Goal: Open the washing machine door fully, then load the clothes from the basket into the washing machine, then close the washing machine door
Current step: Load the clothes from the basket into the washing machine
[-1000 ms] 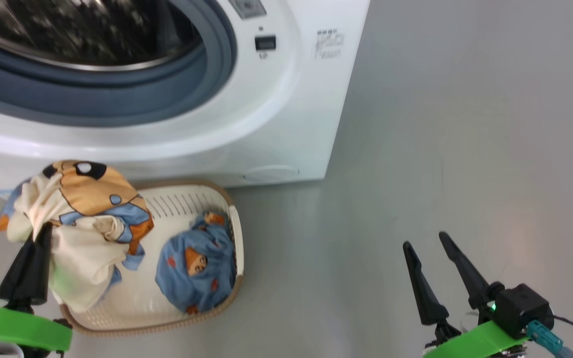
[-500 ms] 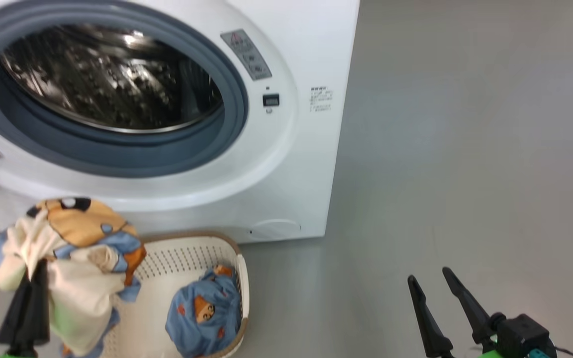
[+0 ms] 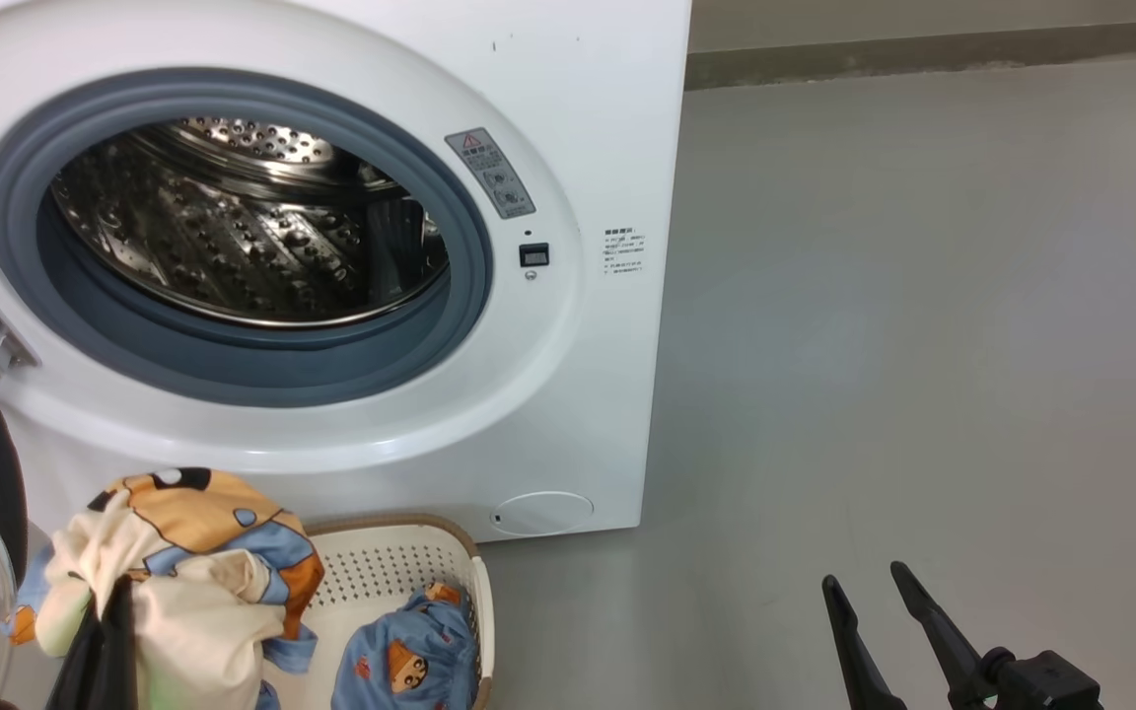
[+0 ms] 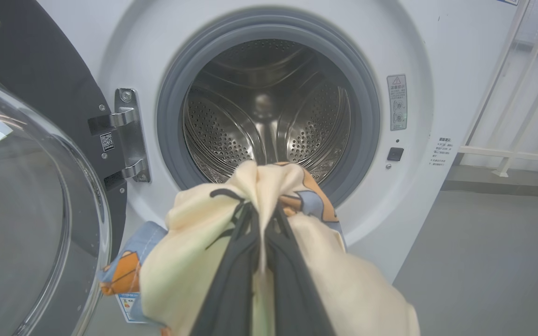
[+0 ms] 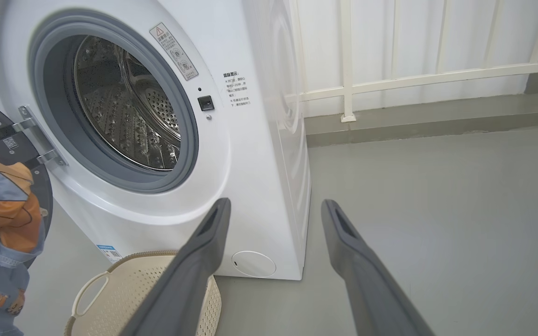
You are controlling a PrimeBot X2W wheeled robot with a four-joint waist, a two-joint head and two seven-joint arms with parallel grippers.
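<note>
Left of the washing machine [image 3: 578, 394], I see its door [image 4: 26, 196] standing wide open, and my left end effector [image 4: 263, 210] pinches a cream-sided bear-print garment [image 3: 183, 562] before the drum opening. Below the machine's front, the basket [image 3: 386, 567] holds the other blue garment [image 3: 410, 661]. Right of the machine, my right end effector [image 3: 864, 577] hangs over the floor [image 3: 923, 345], fingers spread.

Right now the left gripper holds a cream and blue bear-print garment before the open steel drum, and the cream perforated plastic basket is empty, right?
Not empty: in the head view a second blue bear-print garment lies in the basket. The left gripper does hold the first garment before the drum.
</note>
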